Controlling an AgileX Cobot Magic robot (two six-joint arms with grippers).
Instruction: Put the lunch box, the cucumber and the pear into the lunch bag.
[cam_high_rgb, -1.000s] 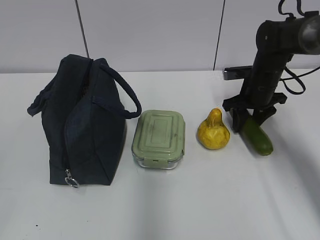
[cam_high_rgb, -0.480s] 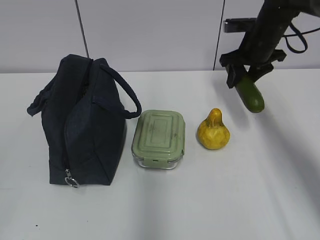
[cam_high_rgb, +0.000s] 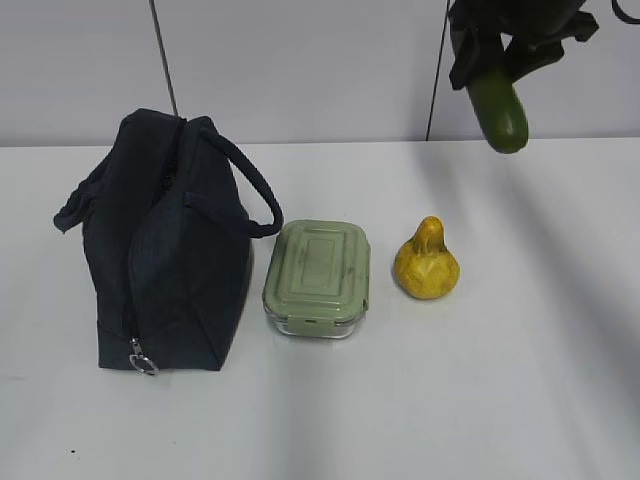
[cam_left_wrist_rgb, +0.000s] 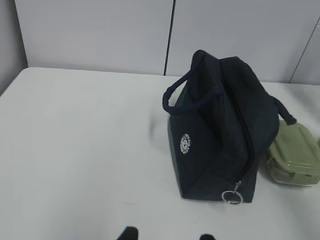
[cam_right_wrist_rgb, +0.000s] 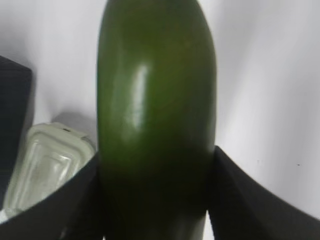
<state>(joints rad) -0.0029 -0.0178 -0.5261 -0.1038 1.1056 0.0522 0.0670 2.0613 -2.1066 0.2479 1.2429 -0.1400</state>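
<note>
My right gripper (cam_high_rgb: 497, 62) is shut on the dark green cucumber (cam_high_rgb: 500, 112), which hangs high above the table at the back right, its free end pointing down. In the right wrist view the cucumber (cam_right_wrist_rgb: 156, 100) fills the gap between the black fingers (cam_right_wrist_rgb: 240, 195). The yellow pear (cam_high_rgb: 427, 262) stands upright on the table, and the green-lidded lunch box (cam_high_rgb: 318, 275) lies to its left. Left of that stands the navy lunch bag (cam_high_rgb: 165, 250), with its ring pull (cam_high_rgb: 143, 360) low at the near end. My left gripper (cam_left_wrist_rgb: 167, 235) is open and holds nothing; it is short of the bag (cam_left_wrist_rgb: 220, 135).
The white table (cam_high_rgb: 480, 400) runs back to a pale panelled wall (cam_high_rgb: 300, 60). One of the bag's strap handles (cam_high_rgb: 245, 180) loops out toward the lunch box, the other away from it. The left wrist view shows bare table (cam_left_wrist_rgb: 75, 150) left of the bag and the lunch box (cam_left_wrist_rgb: 295, 152) to its right.
My right gripper has lifted the cucumber off the table beside the pear, straight up toward the top of the exterior view. The bag, lunch box and pear have not moved.
</note>
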